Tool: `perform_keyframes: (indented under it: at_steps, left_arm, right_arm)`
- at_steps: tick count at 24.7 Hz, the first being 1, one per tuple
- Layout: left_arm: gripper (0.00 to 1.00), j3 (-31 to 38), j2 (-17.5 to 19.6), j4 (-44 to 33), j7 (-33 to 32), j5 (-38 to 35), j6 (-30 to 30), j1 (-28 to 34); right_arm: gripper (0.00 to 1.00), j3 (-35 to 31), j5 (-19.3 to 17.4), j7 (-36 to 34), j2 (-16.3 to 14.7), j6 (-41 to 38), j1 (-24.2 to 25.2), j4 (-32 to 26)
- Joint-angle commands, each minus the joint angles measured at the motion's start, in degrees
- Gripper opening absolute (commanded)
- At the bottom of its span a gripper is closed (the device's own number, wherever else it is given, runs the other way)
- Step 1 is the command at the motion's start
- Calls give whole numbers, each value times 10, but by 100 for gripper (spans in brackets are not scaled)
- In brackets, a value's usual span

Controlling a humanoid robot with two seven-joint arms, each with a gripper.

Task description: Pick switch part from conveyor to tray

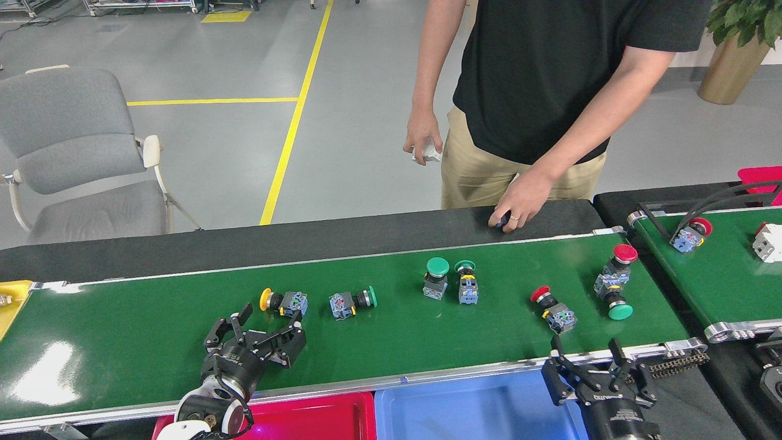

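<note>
1. Yellow-capped switch part point(283, 301): lying on conveyor point(153, 330), lower-left centre; long axis along belt, cap pointing left.
2. Left gripper point(264, 329): spread, empty, just below part.
3. Right gripper point(586, 359): spread, empty, lower right.

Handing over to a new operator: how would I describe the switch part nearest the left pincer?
On the long green conveyor, look just beyond the left pincer. The yellow-capped switch part lies on its side there, leftmost in the row and the only one with a yellow button; its neighbours have green or red.
</note>
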Motion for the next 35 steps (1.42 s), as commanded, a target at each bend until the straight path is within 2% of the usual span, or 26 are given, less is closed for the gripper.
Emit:
perform_keyframes:
  at_steps: [1, 6, 8, 9, 10, 11, 13, 14, 15, 17, 20, 23, 25, 26, 27, 28, 29, 30, 31, 32, 35]
  left_arm:
    - [100, 2, 3, 0, 5, -1, 3, -13]
    - [100, 3, 6, 24, 7, -1, 23, -36]
    - [99, 3, 7, 32, 8, -1, 29, -41]
    - [96, 3, 7, 35, 8, -1, 30, -41]
    - [88, 2, 7, 35, 8, -1, 34, -41]
    - [70, -1, 8, 35, 8, 0, 35, -38]
    - [44, -2, 8, 34, 8, 2, 31, -33]
    - [34, -2, 9, 32, 9, 4, 29, -27]
    - [31, -2, 10, 30, 12, 4, 27, -23]
    - [27, -2, 10, 14, 24, 4, 16, -14]
    - [26, 1, 22, -54, 27, 4, -23, 31]
    - [27, 1, 43, -178, 27, 4, -119, 130]
    - [32, 3, 53, -259, 27, 4, -214, 208]
    - [39, 4, 54, -288, 27, 4, -257, 241]
    - [58, 4, 53, -309, 27, 5, -293, 271]
    - [72, 4, 52, -310, 26, 9, -293, 285]
    - [76, 4, 52, -309, 27, 14, -293, 292]
    - [87, 4, 51, -309, 26, 20, -293, 297]
    - [100, 4, 48, -309, 27, 29, -293, 299]
    - [100, 4, 47, -309, 27, 42, -293, 300]
    - [100, 17, 48, -309, 27, 50, -293, 300]
  right_arm:
    - [98, 18, 1, 26, -3, 9, -28, 14]
    - [96, 63, -3, 35, 3, 13, -83, 86]
    - [79, 65, -7, 37, 2, 11, -87, 88]
    - [62, 65, -7, 37, -2, 7, -87, 88]
    - [46, 66, -7, 37, -3, 6, -86, 88]
    - [35, 73, -8, 37, -6, 4, -87, 88]
    - [22, 84, -8, 37, -6, -4, -85, 87]
    - [18, 84, -8, 36, -6, -10, -85, 86]
    - [13, 85, -8, 35, -6, -16, -83, 85]
    - [7, 85, -9, 34, -6, -43, -80, 78]
    - [4, 84, -10, 33, -20, -125, -72, 56]
    - [4, 85, -11, 31, -19, -193, -56, 28]
    - [4, 96, -11, 31, -17, -244, -40, 2]
    - [4, 114, -11, 32, -15, -271, -35, -10]
    - [4, 138, -11, 32, -15, -292, -28, -23]
    - [8, 162, -11, 31, -16, -299, -19, -33]
    - [17, 181, -10, 31, -15, -298, -14, -35]
    - [34, 206, -8, 31, -15, -298, -14, -35]
    - [70, 230, -8, 31, -12, -296, -14, -35]
    - [100, 247, -8, 31, -9, -291, -13, -35]
    - [100, 263, -8, 31, 3, -291, -12, -35]
